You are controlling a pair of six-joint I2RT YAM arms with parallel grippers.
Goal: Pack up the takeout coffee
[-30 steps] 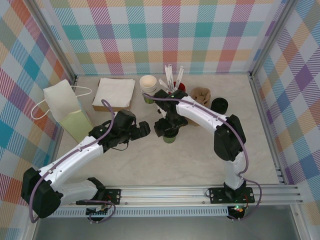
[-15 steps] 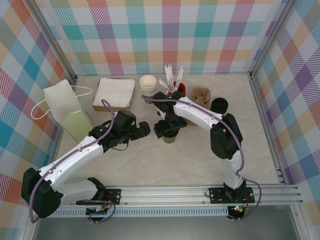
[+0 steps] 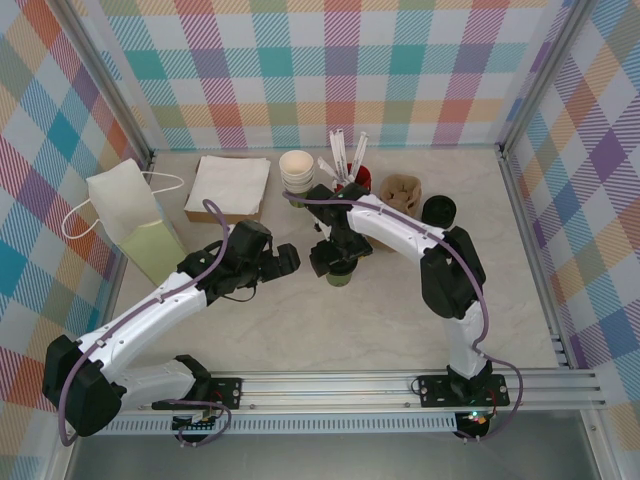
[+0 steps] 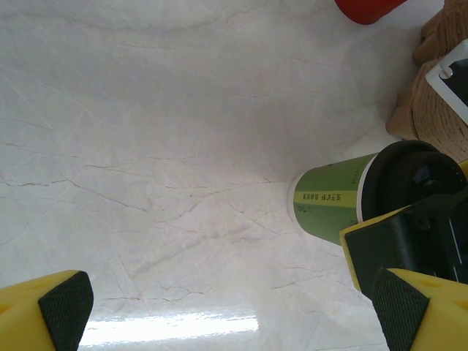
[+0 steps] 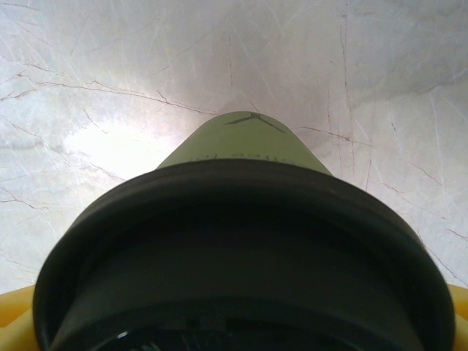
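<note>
loc: prob. robot lab cell | evid: plaid walls [image 3: 340,70], alu rail [image 3: 330,383]

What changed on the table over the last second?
The right arm swung its elbow slightly left. The right tool stayed astride the takeout coffee; whether it grips is unclear. The left tool, open, and the paper bag did not move.

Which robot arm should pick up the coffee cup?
Right, I think. The right gripper sits over the coffee cup, straddling its black lid. The left gripper hangs open beside it, not touching.
</note>
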